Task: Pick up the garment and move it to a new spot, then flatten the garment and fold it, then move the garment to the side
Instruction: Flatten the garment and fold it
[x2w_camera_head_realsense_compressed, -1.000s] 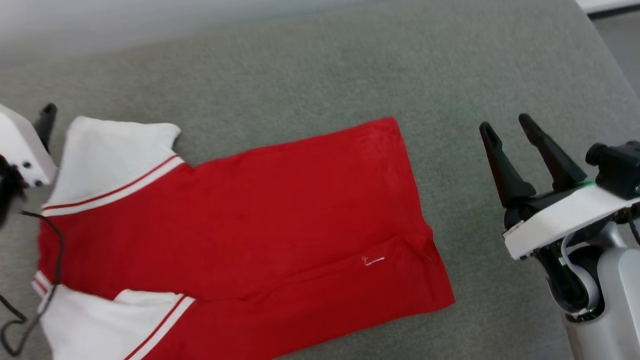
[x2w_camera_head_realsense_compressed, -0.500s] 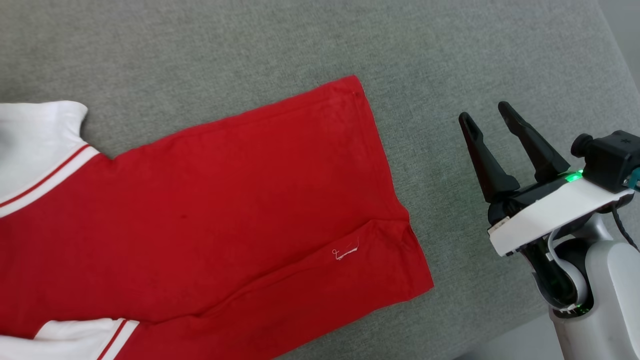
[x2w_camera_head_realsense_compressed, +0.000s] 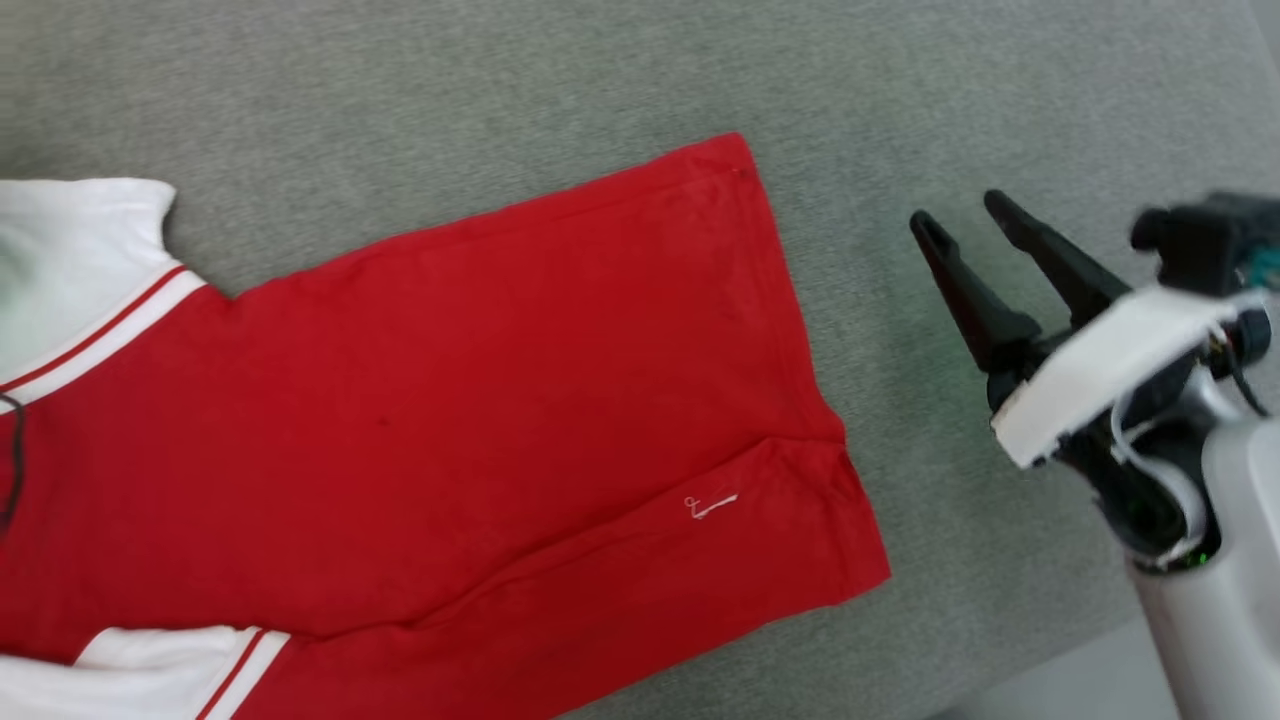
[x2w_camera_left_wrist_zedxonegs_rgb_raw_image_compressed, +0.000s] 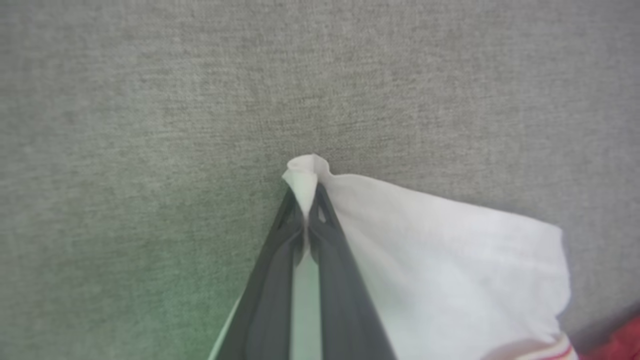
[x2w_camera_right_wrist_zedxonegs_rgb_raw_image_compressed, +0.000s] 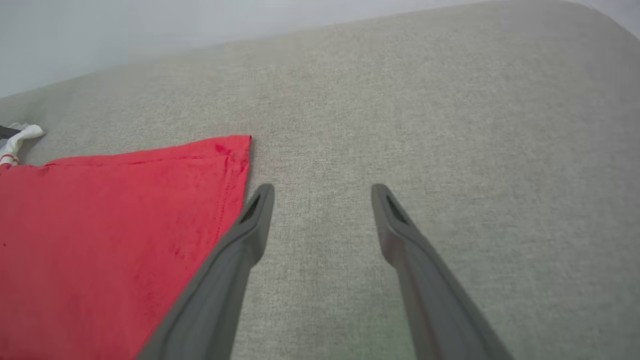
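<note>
We're working over a big grey woven-fabric surface (x2w_camera_head_realsense_compressed: 500, 70). The bright red soft-fabric jersey (x2w_camera_head_realsense_compressed: 450, 400) is lying spread across it, mostly flat apart from one crease near the hem. Our left gripper (x2w_camera_left_wrist_zedxonegs_rgb_raw_image_compressed: 305, 220) is clamping the tip of a white sleeve (x2w_camera_left_wrist_zedxonegs_rgb_raw_image_compressed: 425, 260), probably to tug that side smooth. Our right gripper (x2w_camera_head_realsense_compressed: 958, 210) is hovering wide open just beside the red hem, touching nothing. It's a bit blurry there, but we're guessing it's lining up for that corner.

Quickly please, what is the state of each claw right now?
Left claw: closed on the white sleeve of the red jersey.
Right claw: open, holding nothing.
</note>
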